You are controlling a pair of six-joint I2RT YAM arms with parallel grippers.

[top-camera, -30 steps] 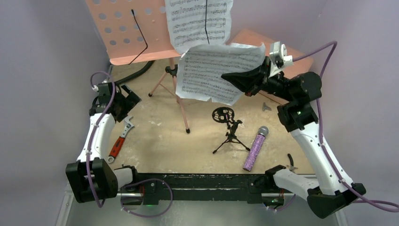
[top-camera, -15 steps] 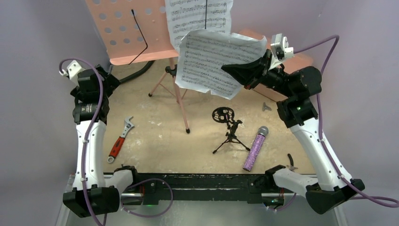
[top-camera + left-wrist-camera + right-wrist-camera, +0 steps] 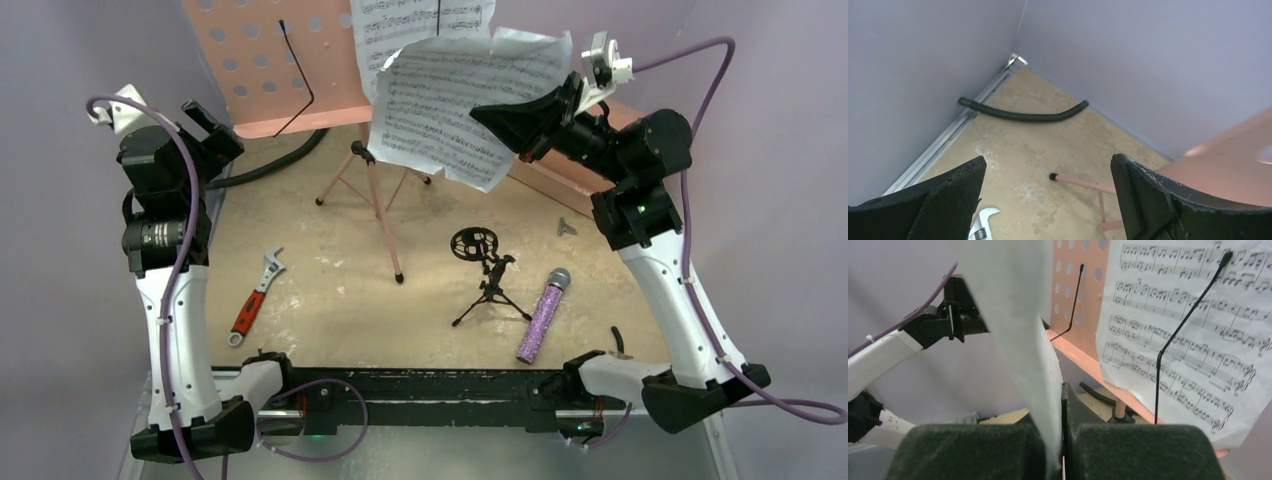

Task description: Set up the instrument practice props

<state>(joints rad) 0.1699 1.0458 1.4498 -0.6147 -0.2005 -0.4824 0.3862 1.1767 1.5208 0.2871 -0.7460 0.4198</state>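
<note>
The pink perforated music stand [image 3: 270,70] stands at the back on tripod legs [image 3: 375,200]. One white sheet-music page [image 3: 420,30] rests on it under a black wire clip. My right gripper [image 3: 500,110] is shut on a second page [image 3: 455,105] and holds it in the air in front of the stand; in the right wrist view that page [image 3: 1013,315] runs down between the closed fingers of the right gripper [image 3: 1062,390]. My left gripper [image 3: 205,125] is open and empty, raised by the stand's left edge. The purple glitter microphone [image 3: 543,315] lies beside the black tripod mic stand [image 3: 485,275].
A red-handled wrench [image 3: 255,295] lies on the left of the table. A black hose [image 3: 280,160] curves along the back left corner. The edge of a salmon box [image 3: 545,186] shows under the held page. Lilac walls close in on three sides.
My left arm has risen and swung back toward the stand's left edge, gripper still open. My right gripper has lifted the held page higher, toward the stand.
</note>
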